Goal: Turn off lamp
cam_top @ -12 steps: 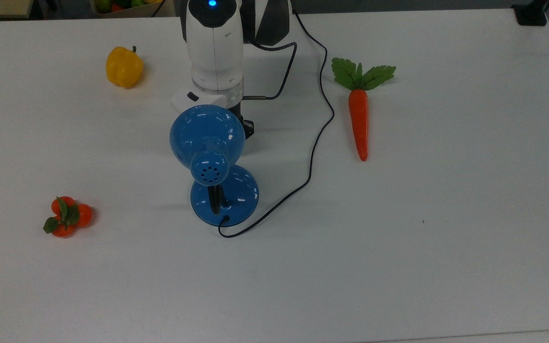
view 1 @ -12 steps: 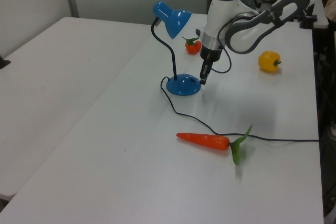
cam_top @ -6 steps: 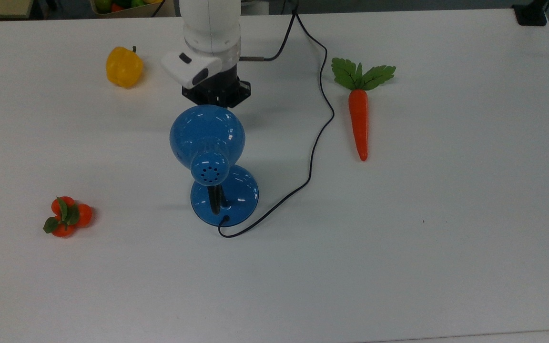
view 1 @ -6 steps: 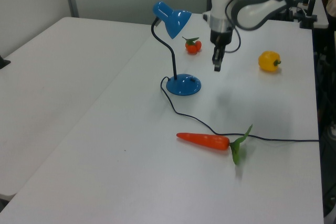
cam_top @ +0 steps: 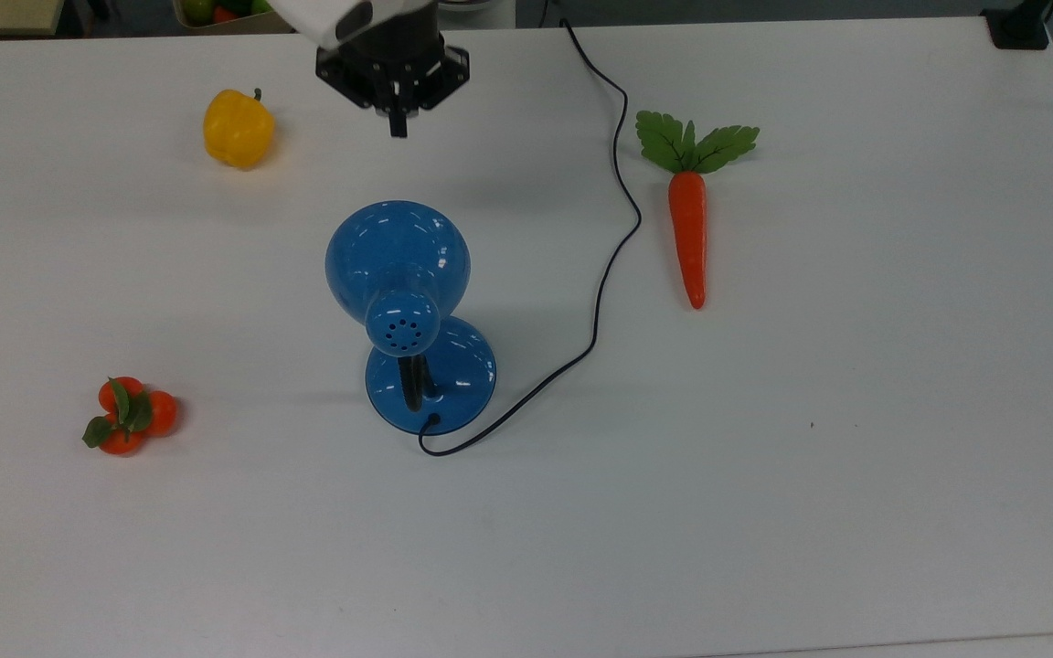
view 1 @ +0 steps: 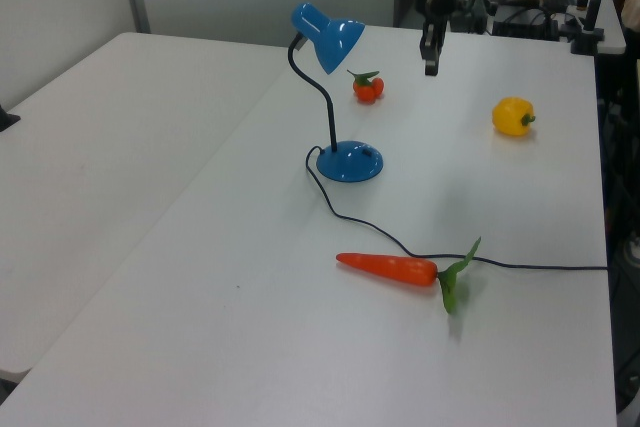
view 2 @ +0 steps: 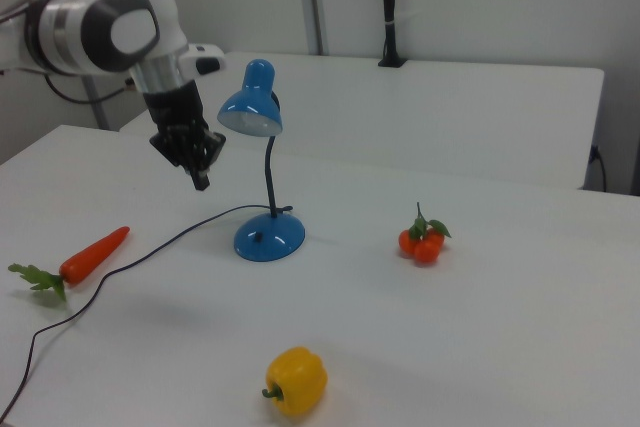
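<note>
While the lamp (cam_top: 403, 311) stands near the middle of the tabletop (cam_top: 856, 457), its round base flat and its shade tipped forward on the bent neck, the tool (cam_top: 396, 119) hangs in the air well apart from it, fingers pressed together into one narrow tip and holding nothing. That closed tip suits poking a small switch better than grasping. No glow shows under the shade, so the lamp may already be off. The cord (cam_top: 613, 228) curls from the base toward the tabletop's far edge, passing beside the carrot (cam_top: 689, 224). A yellow pepper (cam_top: 237, 128) and the tomatoes (cam_top: 129, 416) lie well aside, leaving open room around the base.
</note>
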`<state>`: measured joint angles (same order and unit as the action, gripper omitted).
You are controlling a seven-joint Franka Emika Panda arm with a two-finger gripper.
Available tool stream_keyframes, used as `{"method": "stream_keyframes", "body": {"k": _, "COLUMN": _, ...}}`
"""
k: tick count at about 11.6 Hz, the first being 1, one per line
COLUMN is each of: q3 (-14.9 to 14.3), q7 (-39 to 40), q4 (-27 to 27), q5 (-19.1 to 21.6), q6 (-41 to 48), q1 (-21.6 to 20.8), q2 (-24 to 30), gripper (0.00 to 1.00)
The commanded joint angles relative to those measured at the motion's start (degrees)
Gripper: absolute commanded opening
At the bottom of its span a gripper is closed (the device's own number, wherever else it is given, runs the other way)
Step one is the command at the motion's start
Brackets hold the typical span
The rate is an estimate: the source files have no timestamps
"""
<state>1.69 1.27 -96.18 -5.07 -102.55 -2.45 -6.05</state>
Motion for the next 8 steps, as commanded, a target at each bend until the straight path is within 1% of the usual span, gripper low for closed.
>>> {"method": "stream_keyframes", "body": {"k": 1, "q3": 0.0, "q7": 3.9, "q4": 3.3, "q5": 0.0, "q6": 5.9, "q1": 0.1, "q2": 2.9, "gripper": 0.0}}
{"method": "stream_keyframes", "body": {"k": 3, "q3": -0.3, "q7": 5.1, "q4": 4.9, "q5": 0.1, "q6": 10.2, "q1": 0.1, "q2": 4.1, "gripper": 0.0}}
{"method": "stream_keyframes", "body": {"k": 5, "q3": -0.5, "q7": 4.2, "q4": 6.1, "q5": 0.2, "q6": 11.5, "q1": 0.0, "q2": 5.2, "gripper": 0.01}}
{"method": "stream_keyframes", "body": {"k": 7, "q3": -0.7, "q7": 4.1, "q4": 5.9, "q5": 0.4, "q6": 12.4, "q1": -0.4, "q2": 6.3, "gripper": 0.02}}
{"method": "stream_keyframes", "body": {"k": 8, "q3": -0.9, "q7": 4.1, "q4": 6.0, "q5": 0.4, "q6": 13.8, "q1": -0.4, "q2": 6.7, "gripper": 0.13}}
